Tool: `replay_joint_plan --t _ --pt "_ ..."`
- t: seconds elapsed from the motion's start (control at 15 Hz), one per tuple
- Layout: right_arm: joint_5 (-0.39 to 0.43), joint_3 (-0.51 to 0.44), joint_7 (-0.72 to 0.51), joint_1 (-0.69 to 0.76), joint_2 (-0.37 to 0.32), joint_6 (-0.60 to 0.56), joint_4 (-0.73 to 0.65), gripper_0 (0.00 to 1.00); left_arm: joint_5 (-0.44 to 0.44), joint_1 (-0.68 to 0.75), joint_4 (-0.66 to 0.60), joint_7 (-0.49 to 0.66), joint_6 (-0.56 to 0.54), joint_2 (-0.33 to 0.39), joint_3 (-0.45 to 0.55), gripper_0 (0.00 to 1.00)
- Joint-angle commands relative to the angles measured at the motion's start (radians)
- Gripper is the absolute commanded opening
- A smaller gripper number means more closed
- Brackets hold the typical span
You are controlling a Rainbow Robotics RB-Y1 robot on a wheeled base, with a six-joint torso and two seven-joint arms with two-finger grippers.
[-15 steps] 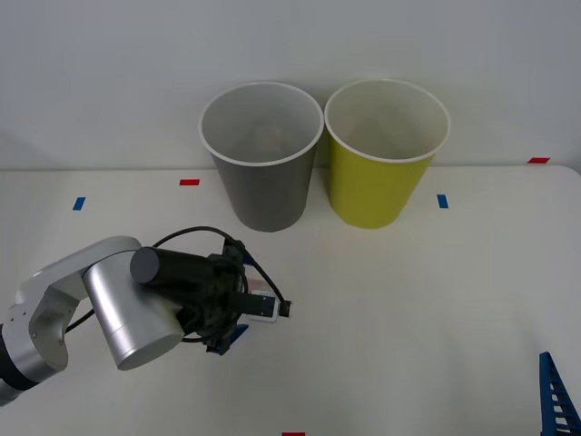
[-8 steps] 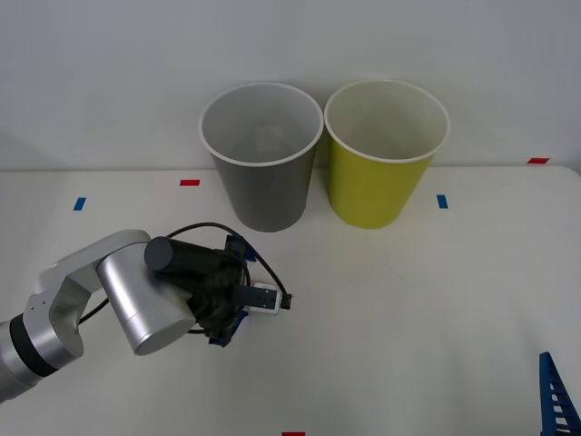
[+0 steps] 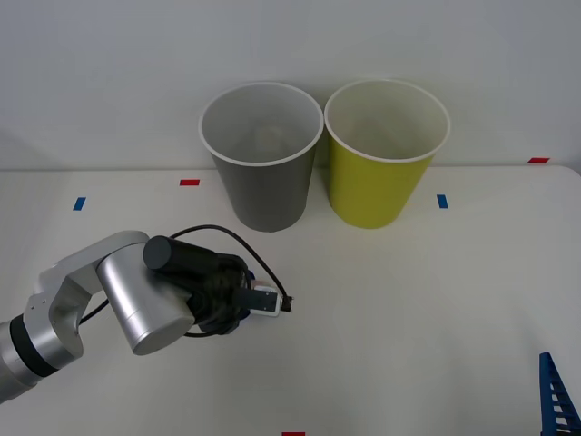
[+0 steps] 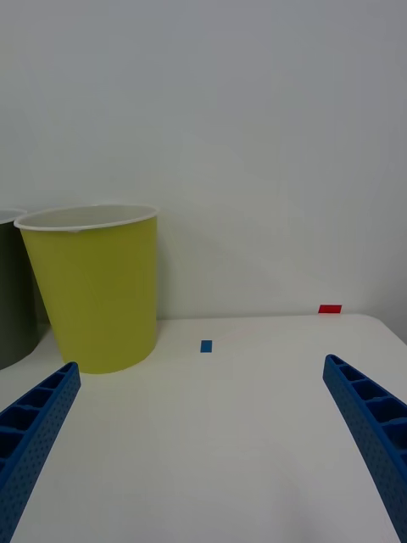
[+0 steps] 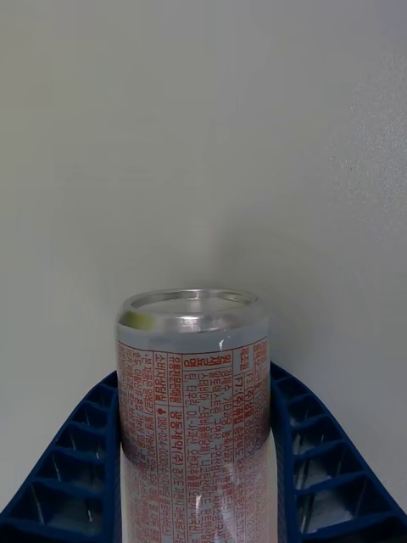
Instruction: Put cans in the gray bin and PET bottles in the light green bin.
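Your left gripper (image 5: 199,475), at lower left of the front frame, is clamped on the can (image 5: 193,407), well short of the gray bin (image 3: 263,195) and light green bin (image 3: 377,186) at upper centre, while your right gripper (image 4: 203,441) hangs spread apart at lower right.

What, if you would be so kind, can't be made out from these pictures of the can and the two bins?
- The can: in the front view the left arm's wrist hides it; in the left wrist view the bottom edge cuts off its lower end.
- Whether it rests on the table: hidden in both views.
- The gray bin: a pale shape shows inside, too faint to identify.
- The light green bin: its floor is hidden by its own near wall.
- The right gripper: cut off by the front view's lower edge.
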Motion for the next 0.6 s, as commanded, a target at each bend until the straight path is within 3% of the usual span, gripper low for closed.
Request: replay_joint_plan --t 0.07,0.47,0.6 --pt "0.000 0.000 0.000 0.000 0.000 0.000 0.000 1.00 0.051 0.001 -0.002 0.005 -0.003 0.010 0.000 0.00" --pt "0.000 0.000 0.000 0.000 0.000 0.000 0.000 1.00 0.096 0.036 -0.052 0.028 -0.043 0.062 0.018 0.00" --pt "0.000 0.000 0.000 0.000 0.000 0.000 0.000 1.00 0.094 0.156 -0.152 0.036 -0.057 0.080 0.127 0.00"
